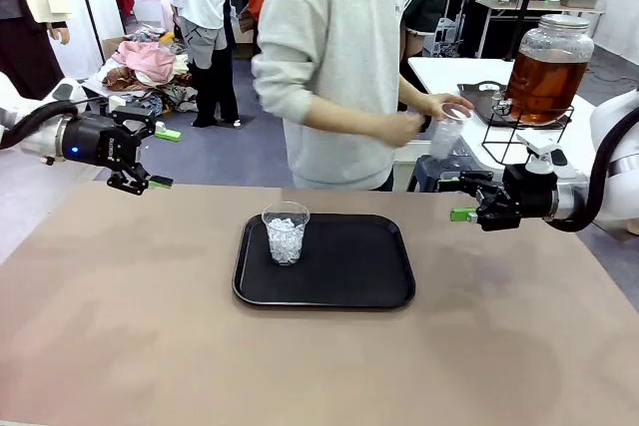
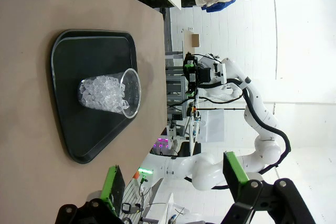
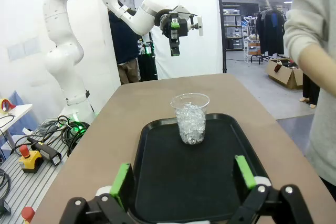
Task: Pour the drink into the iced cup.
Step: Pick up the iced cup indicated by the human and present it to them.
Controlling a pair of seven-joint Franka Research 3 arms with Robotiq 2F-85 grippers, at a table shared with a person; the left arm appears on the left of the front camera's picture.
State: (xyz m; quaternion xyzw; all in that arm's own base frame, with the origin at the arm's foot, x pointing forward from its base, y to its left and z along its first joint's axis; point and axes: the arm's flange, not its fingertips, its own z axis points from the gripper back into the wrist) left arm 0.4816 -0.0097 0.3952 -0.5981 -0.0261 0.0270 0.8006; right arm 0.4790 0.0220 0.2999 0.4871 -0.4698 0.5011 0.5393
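Observation:
The iced cup point(image 1: 286, 233), clear plastic and mostly full of ice, stands upright on the left part of a black tray point(image 1: 349, 291) in the middle of the table. The drink point(image 1: 544, 82) is amber liquid in a round glass jar with a metal lid, on a wire stand on a white table at the back right. My left gripper point(image 1: 165, 158) hangs open above the table's far left edge. My right gripper point(image 1: 457, 197) is open above the far right edge. Both point inward at the iced cup point(image 2: 110, 93) point(image 3: 190, 119), well apart from it, with nothing between their fingers.
A person in a grey sweatshirt point(image 1: 334, 57) stands at the far side, turned toward the jar, holding a second clear cup point(image 1: 449, 132) in one hand near it. The tan table point(image 1: 150, 346) is bare around the tray.

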